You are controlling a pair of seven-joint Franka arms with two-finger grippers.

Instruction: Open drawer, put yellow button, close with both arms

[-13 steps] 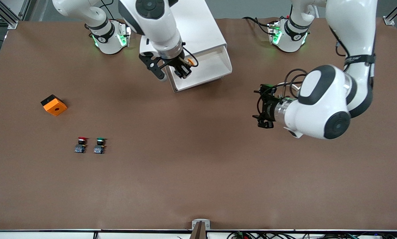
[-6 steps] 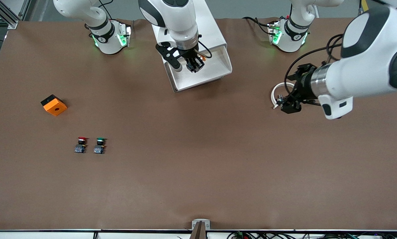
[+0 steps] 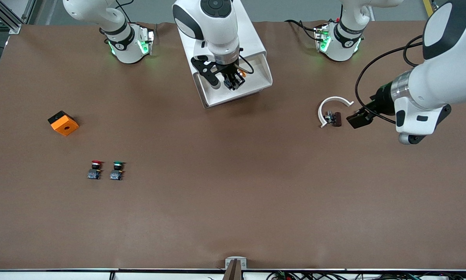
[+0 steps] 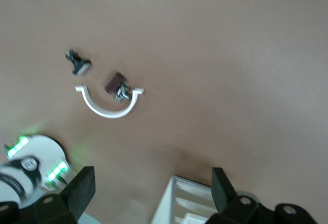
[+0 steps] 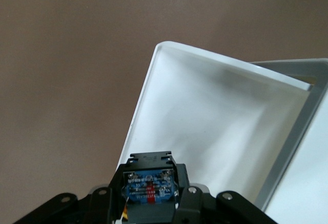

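Note:
The drawer (image 3: 254,79) is pulled out of the white cabinet (image 3: 250,37), and its white tray shows bare in the right wrist view (image 5: 215,116). My right gripper (image 3: 234,81) is over the tray, shut on the yellow button (image 3: 241,72). Only a bit of the orange cap shows beside the fingers. In the right wrist view the button's black and blue body (image 5: 148,183) sits between the jaws of the right gripper (image 5: 148,206). My left gripper (image 3: 356,119) is open and empty above the table near the left arm's end, beside a white curved piece. In the left wrist view its fingers (image 4: 78,190) stand wide apart.
A white curved piece (image 3: 331,105) with a small dark part (image 3: 334,118) lies beside the left gripper. An orange and black block (image 3: 63,123), a red-capped button (image 3: 95,170) and a green-capped button (image 3: 117,170) sit toward the right arm's end.
My right gripper has carried the yellow button from the drawer's side edge to over the tray. The left arm has swung toward its end of the table, uncovering the white curved piece.

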